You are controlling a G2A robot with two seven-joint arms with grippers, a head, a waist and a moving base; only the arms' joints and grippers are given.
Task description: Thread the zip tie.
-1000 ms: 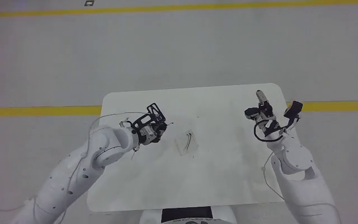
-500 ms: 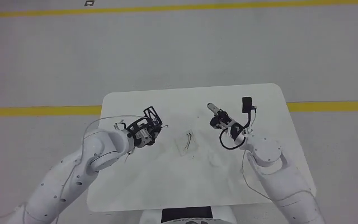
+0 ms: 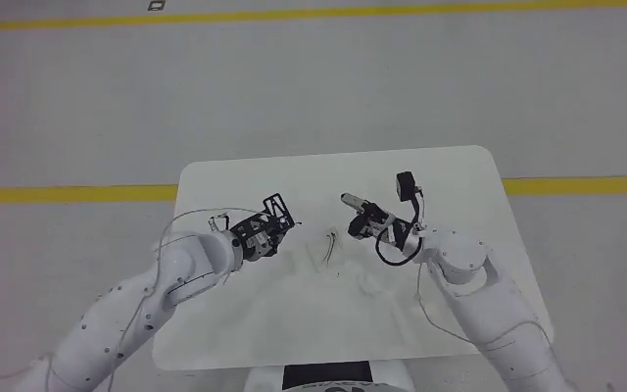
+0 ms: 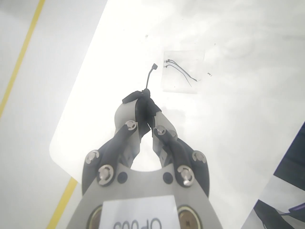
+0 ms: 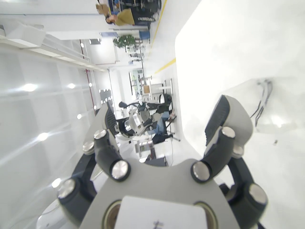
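My left gripper point(image 4: 147, 96) is shut on a thin black zip tie point(image 4: 149, 78); the tie's short free end, with its small square head, sticks out past the fingertips toward the table's middle. In the top view the left gripper point(image 3: 281, 221) hovers left of centre. A clear plastic bag point(image 4: 183, 71) holding two more black zip ties lies flat just beyond it, also seen as the bag point(image 3: 328, 247). My right gripper point(image 3: 351, 214) is open with nothing between its fingers point(image 5: 220, 115), right of the bag point(image 5: 264, 106) and facing the left gripper point(image 5: 140, 122).
The white table point(image 3: 431, 304) has rounded corners; its left edge runs close behind the left arm. A tiny dark speck point(image 4: 209, 74) lies next to the bag. Yellow floor lines point(image 3: 88, 193) pass beyond the table.
My right arm has swung from the table's right edge in to the middle and is still moving, now just right of the bag. The left gripper, still holding the tie, has shifted only slightly.
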